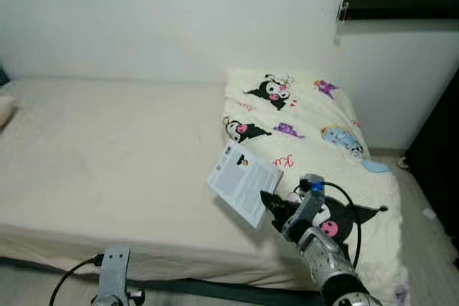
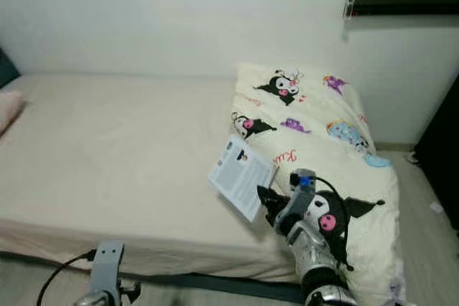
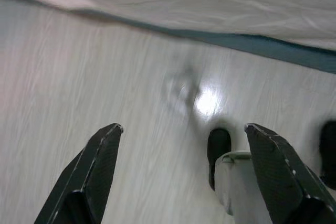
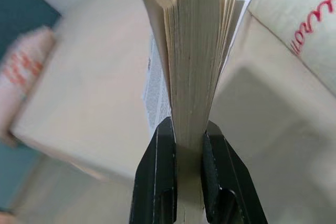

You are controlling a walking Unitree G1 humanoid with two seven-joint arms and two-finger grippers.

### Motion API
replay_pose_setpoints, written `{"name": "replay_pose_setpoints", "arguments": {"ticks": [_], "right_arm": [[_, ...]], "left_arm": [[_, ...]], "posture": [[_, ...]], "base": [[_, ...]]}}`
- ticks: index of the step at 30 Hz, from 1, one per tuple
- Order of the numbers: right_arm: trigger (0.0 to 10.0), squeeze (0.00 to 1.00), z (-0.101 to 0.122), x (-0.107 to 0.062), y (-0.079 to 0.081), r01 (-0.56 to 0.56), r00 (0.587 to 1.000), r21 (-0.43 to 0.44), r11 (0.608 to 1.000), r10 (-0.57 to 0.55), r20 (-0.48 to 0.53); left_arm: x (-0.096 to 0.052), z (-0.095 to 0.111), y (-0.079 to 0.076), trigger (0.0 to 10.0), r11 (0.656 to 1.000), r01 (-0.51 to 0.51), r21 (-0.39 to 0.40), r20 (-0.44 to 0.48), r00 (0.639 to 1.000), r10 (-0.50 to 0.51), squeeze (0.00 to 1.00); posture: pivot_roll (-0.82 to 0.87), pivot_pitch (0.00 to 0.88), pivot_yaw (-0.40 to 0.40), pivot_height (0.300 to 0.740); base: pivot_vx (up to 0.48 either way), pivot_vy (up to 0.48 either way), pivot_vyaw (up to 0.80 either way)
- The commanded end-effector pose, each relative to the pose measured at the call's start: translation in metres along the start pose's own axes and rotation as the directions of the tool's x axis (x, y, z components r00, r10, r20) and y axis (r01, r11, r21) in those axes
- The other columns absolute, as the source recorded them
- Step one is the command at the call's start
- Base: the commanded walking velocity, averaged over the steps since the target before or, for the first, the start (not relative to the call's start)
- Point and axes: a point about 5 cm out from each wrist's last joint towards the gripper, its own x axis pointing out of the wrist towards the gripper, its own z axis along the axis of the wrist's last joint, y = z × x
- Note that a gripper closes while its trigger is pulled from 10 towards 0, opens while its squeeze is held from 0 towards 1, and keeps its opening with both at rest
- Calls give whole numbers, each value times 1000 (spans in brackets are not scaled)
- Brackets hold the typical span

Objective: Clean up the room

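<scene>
Right gripper (image 4: 188, 145) pinches a white book (image 1: 242, 181) by its lower edge, pages fanning above the fingers, over the bed (image 1: 107, 155). Left gripper (image 3: 184, 166) hangs spread above the floor (image 3: 105, 66).

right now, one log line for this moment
right end effector: shut on book | above bed | left end effector: open, idle

Silver right arm (image 1: 326, 256) with black looping cable, blue-topped wrist, black-fingered tool (image 1: 272, 202)
</scene>
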Motion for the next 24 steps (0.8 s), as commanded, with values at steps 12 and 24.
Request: {"name": "replay_pose_setpoints", "arguments": {"ticks": [12,24], "right_arm": [[10000,0,-48,-30,-25,123,979,-23,992,-125,-160],[10000,0,-51,-26,-17,76,984,-45,996,-82,-160]], "left_arm": [[-2,-14,-3,10000,999,19,27,-37,999,-18,0],[-2,-15,-7,10000,998,47,35,-42,998,-46,0]], "posture": [[47,0,27,695],[43,0,36,695]], "base": [[0,0,713],[0,0,793]]}}
